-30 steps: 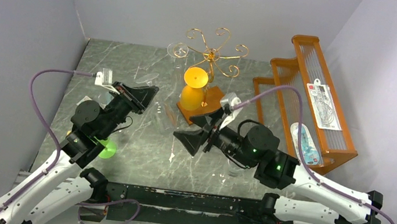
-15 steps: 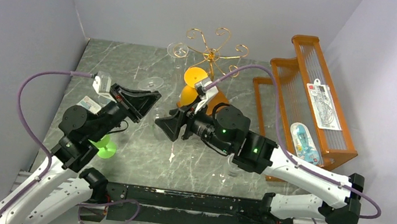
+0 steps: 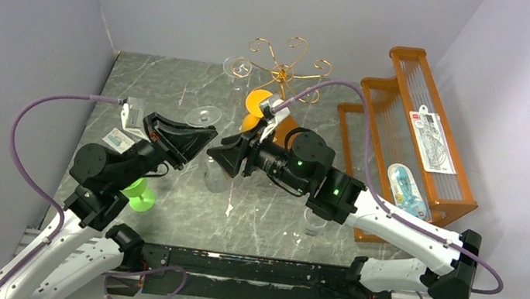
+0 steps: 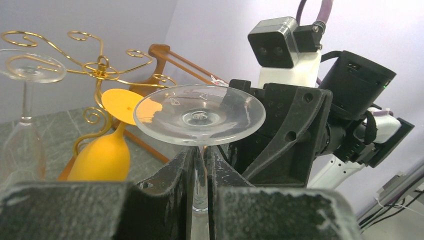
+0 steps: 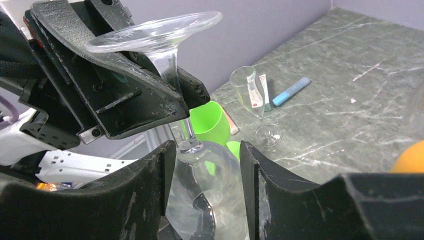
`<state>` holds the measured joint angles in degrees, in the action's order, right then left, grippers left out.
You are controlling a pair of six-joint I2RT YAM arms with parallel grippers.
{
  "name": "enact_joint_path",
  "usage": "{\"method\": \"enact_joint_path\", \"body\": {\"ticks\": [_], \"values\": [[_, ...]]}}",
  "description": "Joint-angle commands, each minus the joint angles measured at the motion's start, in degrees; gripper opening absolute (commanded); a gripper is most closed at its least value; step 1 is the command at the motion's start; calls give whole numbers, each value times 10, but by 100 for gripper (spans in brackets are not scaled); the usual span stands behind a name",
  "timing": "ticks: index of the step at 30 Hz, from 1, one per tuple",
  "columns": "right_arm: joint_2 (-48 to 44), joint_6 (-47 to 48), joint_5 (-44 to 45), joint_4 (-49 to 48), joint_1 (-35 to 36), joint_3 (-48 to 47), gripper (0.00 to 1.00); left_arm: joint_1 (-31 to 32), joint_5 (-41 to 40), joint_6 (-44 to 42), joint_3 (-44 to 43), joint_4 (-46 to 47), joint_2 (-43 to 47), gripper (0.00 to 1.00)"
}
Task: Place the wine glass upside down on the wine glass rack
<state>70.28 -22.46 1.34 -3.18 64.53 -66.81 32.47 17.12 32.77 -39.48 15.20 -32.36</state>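
The clear wine glass [image 4: 200,114] hangs upside down, foot up, in mid-air over the table's middle. My left gripper [image 4: 200,155] is shut on its thin stem just under the foot [image 3: 204,115]. My right gripper [image 5: 205,150] faces it from the right. Its jaws stand open on either side of the bowl [image 5: 205,190], close to the glass, with a narrow gap on the right side. Behind them, the gold wire wine glass rack [image 3: 286,62] stands at the back of the table. An orange glass [image 4: 105,155] and a clear glass [image 4: 30,70] hang from it upside down.
An orange slatted shelf [image 3: 414,123] with packets on it fills the right side. A green glass [image 3: 138,194] stands below the left arm. A clear glass [image 5: 257,100] and a blue pen [image 5: 292,90] are on the marble top. Another clear glass [image 3: 308,222] stands near the right arm.
The right arm has swung left to the left gripper, and its jaws have narrowed around the glass bowl. The left arm has shifted slightly with the glass still in its grip.
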Motion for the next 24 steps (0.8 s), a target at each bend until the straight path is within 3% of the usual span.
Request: {"method": "enact_joint_path", "body": {"ticks": [1, 12, 19, 22, 24], "values": [[1, 11, -46, -47, -8, 17, 52, 2, 34, 5, -13, 58, -3, 5], [16, 16, -85, -117, -18, 48, 33, 2, 47, 34, 4, 98, -4, 5], [28, 41, -108, -116, -19, 44, 34, 2, 52, 31, 7, 97, -2, 5], [27, 48, -112, -113, -19, 42, 24, 2, 48, 29, 8, 94, 1, 5], [25, 63, -126, -108, -19, 40, 9, 2, 46, 29, 8, 93, 3, 5]]}}
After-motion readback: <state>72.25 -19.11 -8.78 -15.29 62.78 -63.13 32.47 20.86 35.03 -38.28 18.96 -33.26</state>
